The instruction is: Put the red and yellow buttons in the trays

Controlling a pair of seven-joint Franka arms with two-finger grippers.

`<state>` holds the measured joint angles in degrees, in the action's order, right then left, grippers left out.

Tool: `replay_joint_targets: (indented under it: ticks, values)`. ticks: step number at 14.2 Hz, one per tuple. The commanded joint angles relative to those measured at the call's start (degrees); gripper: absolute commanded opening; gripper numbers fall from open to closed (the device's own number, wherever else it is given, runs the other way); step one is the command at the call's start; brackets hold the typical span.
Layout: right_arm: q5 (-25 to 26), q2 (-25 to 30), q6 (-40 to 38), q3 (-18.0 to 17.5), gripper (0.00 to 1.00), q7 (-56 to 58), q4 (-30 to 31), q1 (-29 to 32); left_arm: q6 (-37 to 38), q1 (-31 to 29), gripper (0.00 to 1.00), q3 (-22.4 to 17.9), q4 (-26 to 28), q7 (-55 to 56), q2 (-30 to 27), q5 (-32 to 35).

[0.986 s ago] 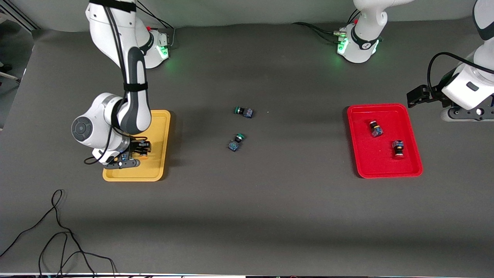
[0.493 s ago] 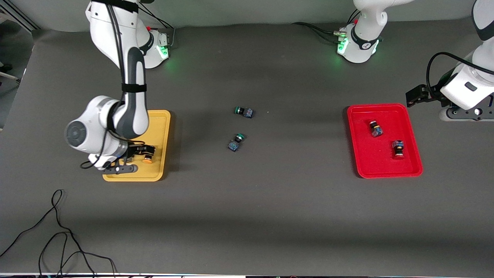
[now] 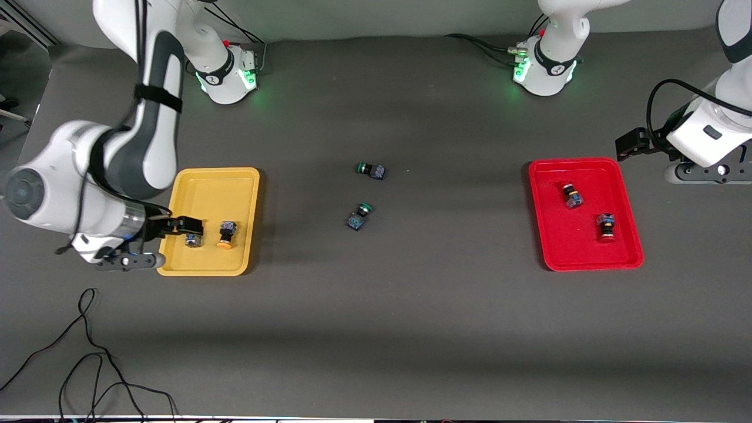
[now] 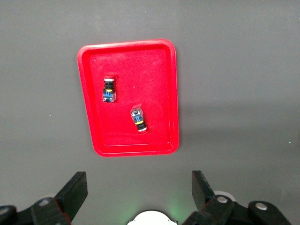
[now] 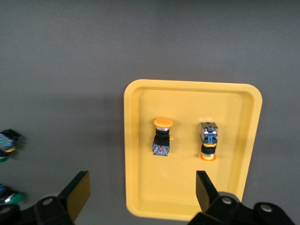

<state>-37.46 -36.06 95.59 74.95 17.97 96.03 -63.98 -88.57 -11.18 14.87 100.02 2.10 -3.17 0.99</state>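
The yellow tray [image 3: 210, 188] holds two yellow buttons [image 3: 225, 234] [image 3: 192, 239] side by side. In the right wrist view the tray [image 5: 187, 197] and both yellow buttons [image 5: 162, 136] [image 5: 208, 140] show. My right gripper [image 3: 124, 258] [image 5: 140, 197] is open and empty, raised over the tray's edge toward the right arm's end. The red tray [image 3: 564, 241] [image 4: 159, 75] holds two red buttons [image 3: 571, 195] [image 3: 606, 227], also in the left wrist view [image 4: 109, 89] [image 4: 138, 120]. My left gripper [image 3: 702, 171] [image 4: 138, 192] is open and empty, waiting raised beside the red tray.
Two green-capped buttons [image 3: 371, 170] [image 3: 359, 216] lie on the dark table between the trays; they show at the right wrist view's edge [image 5: 7, 140] [image 5: 9, 198]. A black cable [image 3: 88, 352] lies near the front camera at the right arm's end.
My right gripper let go of a yellow button in the yellow tray, rose and drew back toward the right arm's end. The left arm barely moved.
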Motion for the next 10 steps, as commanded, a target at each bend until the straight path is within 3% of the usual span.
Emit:
replay_joint_targets:
  ticks: [1, 3, 4, 5, 6, 8, 9, 10]
  values:
    - [1.1, 0.8, -3.3, 3.8, 1.00, -2.2, -2.7, -2.2, 0.6, 0.4, 0.99, -0.2, 0.4, -0.6, -0.4, -0.6]
    - [2.2, 1.1, -3.3, 6.3, 1.00, -5.1, -3.3, -4.8, 0.6, 0.4, 0.99, -0.2, 0.4, -0.8, -0.3, -0.6]
    - [4.1, 2.8, -3.3, 5.6, 1.00, -7.7, -4.7, -4.4, 0.6, 0.4, 0.99, -0.1, 0.4, -0.9, -0.3, -0.6]
    - [7.7, 6.6, -3.3, 1.8, 1.00, -11.8, -6.2, -2.7, 0.6, 0.5, 0.99, -0.1, 0.3, -0.8, -0.2, -0.6]
    - [13.4, 12.0, -3.1, -6.0, 1.00, -15.9, -7.2, 3.0, 0.6, 0.4, 0.99, 0.0, 0.3, -1.0, -0.1, -0.6]
    - [26.2, 21.5, -2.3, -26.0, 1.00, -24.3, -7.4, 16.6, 0.6, 0.5, 0.99, 0.0, 0.3, -1.0, -0.1, -0.6]
    - [29.8, 24.0, -2.2, -33.7, 1.00, -26.9, -7.2, 23.0, 0.6, 0.5, 0.99, 0.0, 0.3, -1.0, -0.1, -0.6]
    - [30.6, 25.4, -2.1, -39.0, 1.00, -27.5, -7.1, 27.5, 0.7, 0.5, 0.99, 0.0, 0.3, -1.0, -0.2, -0.6]
